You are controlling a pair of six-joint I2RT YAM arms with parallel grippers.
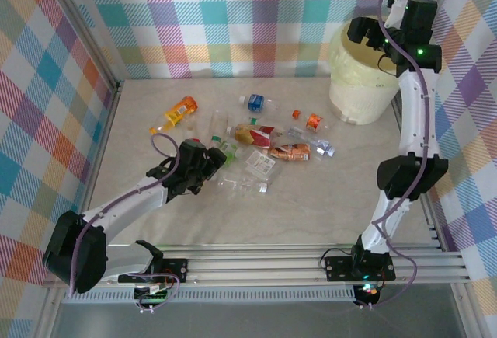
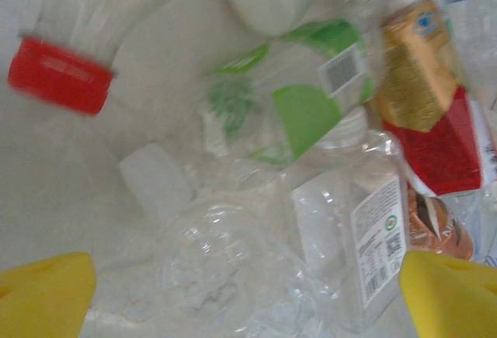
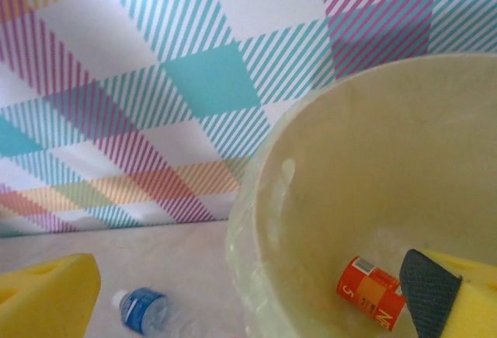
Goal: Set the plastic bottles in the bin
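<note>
Several plastic bottles lie in a pile mid-table: an orange one [image 1: 180,110], a blue-labelled one [image 1: 255,102], a red-and-gold one [image 1: 256,134] and clear crushed ones [image 1: 245,185]. My left gripper [image 1: 216,161] is low over the pile's left end. It [image 2: 248,299] is open, its yellow fingertips [image 2: 46,295] straddling a clear crushed bottle [image 2: 210,268] without touching it. A green-labelled bottle [image 2: 303,97] lies just beyond. My right gripper [image 1: 359,29] hangs open over the bin [image 1: 359,81]. Between its fingers [image 3: 248,307] is nothing; an orange-labelled bottle [image 3: 373,291] lies inside the bin [image 3: 256,221].
Checked fabric walls close in the left, back and right of the table. A bottle with a red cap [image 2: 60,75] lies left of the pile. The blue-labelled bottle [image 3: 144,311] rests on the table just left of the bin.
</note>
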